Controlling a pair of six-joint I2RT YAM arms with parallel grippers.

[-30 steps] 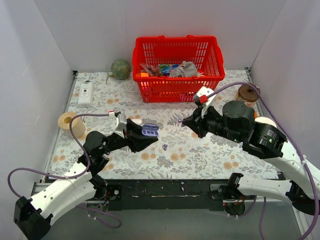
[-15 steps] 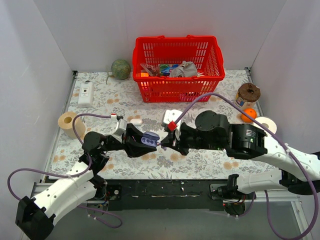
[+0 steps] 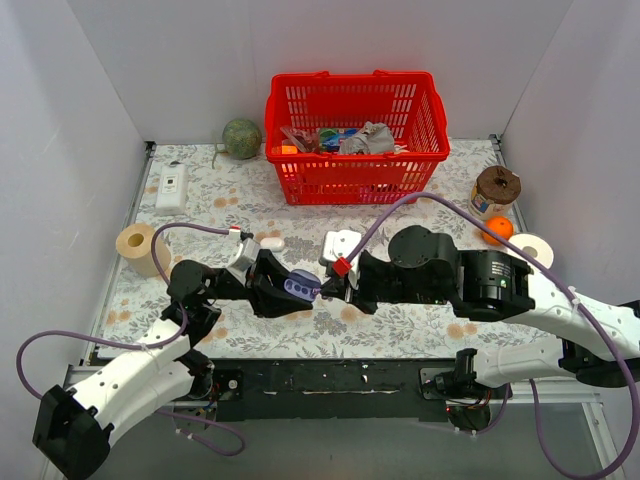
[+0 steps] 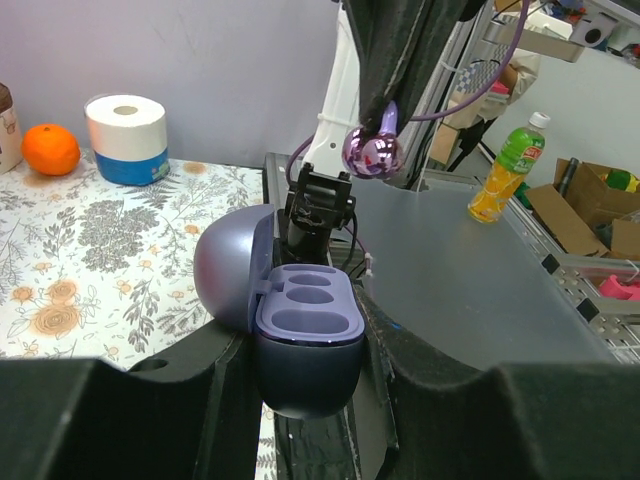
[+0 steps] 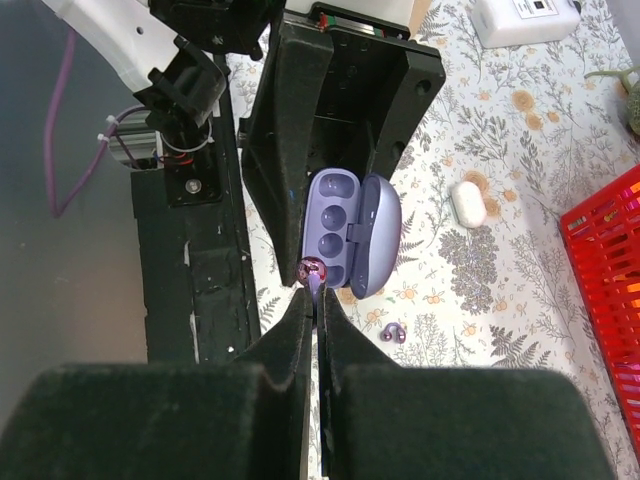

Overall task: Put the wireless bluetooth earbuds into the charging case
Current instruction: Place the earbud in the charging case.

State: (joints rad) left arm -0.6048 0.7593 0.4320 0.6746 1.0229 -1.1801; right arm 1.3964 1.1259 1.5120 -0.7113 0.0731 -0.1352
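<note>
My left gripper (image 3: 292, 289) is shut on the lavender charging case (image 4: 308, 330), held above the table with its lid open and its wells bare (image 5: 335, 225). My right gripper (image 5: 318, 292) is shut on one glossy purple earbud (image 5: 312, 269), which sticks out past the fingertips. That earbud (image 4: 372, 150) hangs just above the near end of the case (image 3: 298, 288), not touching it as far as I can tell. A second earbud (image 5: 392, 333) lies on the flowered table right of the case in the right wrist view. The right gripper (image 3: 323, 287) meets the case at the table's middle front.
A white oval pebble-like object (image 3: 271, 242) lies behind the case. A red basket (image 3: 355, 135) stands at the back, with a green ball (image 3: 241, 138) and a white box (image 3: 172, 187) to its left. A tape roll (image 3: 137, 243) sits left; a brown jar (image 3: 497, 187), an orange (image 3: 497, 228) and a paper roll (image 3: 533, 247) sit right.
My right arm has swung left and down across the table, bringing the earbud up to the open case. The left gripper with the case has shifted slightly lower and nearer.
</note>
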